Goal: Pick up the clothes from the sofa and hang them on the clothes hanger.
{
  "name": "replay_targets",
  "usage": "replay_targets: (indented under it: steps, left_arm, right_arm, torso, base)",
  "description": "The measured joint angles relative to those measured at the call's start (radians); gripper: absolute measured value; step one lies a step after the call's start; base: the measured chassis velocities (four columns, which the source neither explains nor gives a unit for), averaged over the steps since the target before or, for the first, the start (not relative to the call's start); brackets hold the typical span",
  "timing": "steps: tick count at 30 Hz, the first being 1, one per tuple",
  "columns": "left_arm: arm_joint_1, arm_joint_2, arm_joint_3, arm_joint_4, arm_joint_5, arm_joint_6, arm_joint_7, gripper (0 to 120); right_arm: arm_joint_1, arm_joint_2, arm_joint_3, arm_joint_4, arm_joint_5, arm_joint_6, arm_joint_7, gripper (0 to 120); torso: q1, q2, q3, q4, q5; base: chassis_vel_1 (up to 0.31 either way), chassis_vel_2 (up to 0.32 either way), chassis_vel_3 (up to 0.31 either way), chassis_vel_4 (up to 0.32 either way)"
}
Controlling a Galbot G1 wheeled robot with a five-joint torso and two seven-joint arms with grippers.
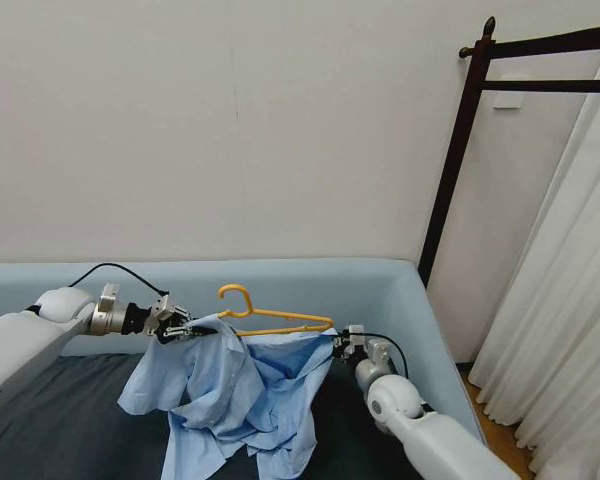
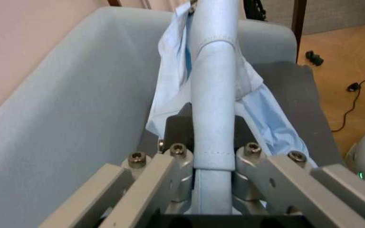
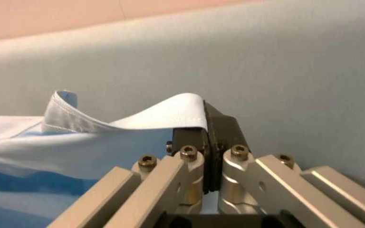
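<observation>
The blue shirt (image 1: 242, 395) is only partly on a yellow hanger (image 1: 270, 318) above the sofa (image 1: 400, 290), stretched between the two grippers with its lower part drooping toward the dark seat. The left gripper (image 1: 185, 328) is clamped on a rolled fold of the shirt (image 2: 213, 95) at one shoulder, and the right gripper (image 1: 340, 343) pinches a hemmed edge (image 3: 169, 111) at the other, jaws closed on the cloth. A dark wooden rack (image 1: 460, 150) stands to the right beyond the sofa's end, beside a white curtain (image 1: 570, 300).
</observation>
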Motion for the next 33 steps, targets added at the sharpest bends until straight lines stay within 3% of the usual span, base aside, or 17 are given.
replay_targets:
  steps: [8,13,25,33]
  left_arm:
    - [0.010,0.014,-0.041,-0.033,0.076,-0.021,-0.007,5]
    - [0.014,0.011,-0.080,-0.025,0.121,-0.026,-0.036,5]
    - [0.017,0.010,-0.096,-0.035,0.093,-0.007,-0.081,5]
    - [-0.035,-0.055,-0.027,-0.058,0.086,0.044,-0.191,5]
  right_arm:
    - [0.069,-0.130,0.007,0.271,0.167,-0.052,0.110,0]
    - [0.060,-0.193,0.038,0.425,0.196,-0.068,0.158,0]
    - [0.047,-0.278,0.057,0.594,0.231,-0.077,0.164,0]
    - [0.068,-0.311,-0.007,0.734,0.243,-0.082,0.157,0]
  torso:
    - [0.000,0.000,0.000,0.0002,-0.0003]
    - [0.000,0.000,0.000,-0.0003,-0.0002]
    - [0.000,0.000,0.000,0.0003,-0.0002]
    - [0.000,0.000,0.000,-0.0001,-0.0002]
  base:
    - [0.000,0.000,0.000,0.000]
    - [0.000,0.000,0.000,0.000]
    - [0.000,0.000,0.000,0.000]
    - [0.000,0.000,0.000,0.000]
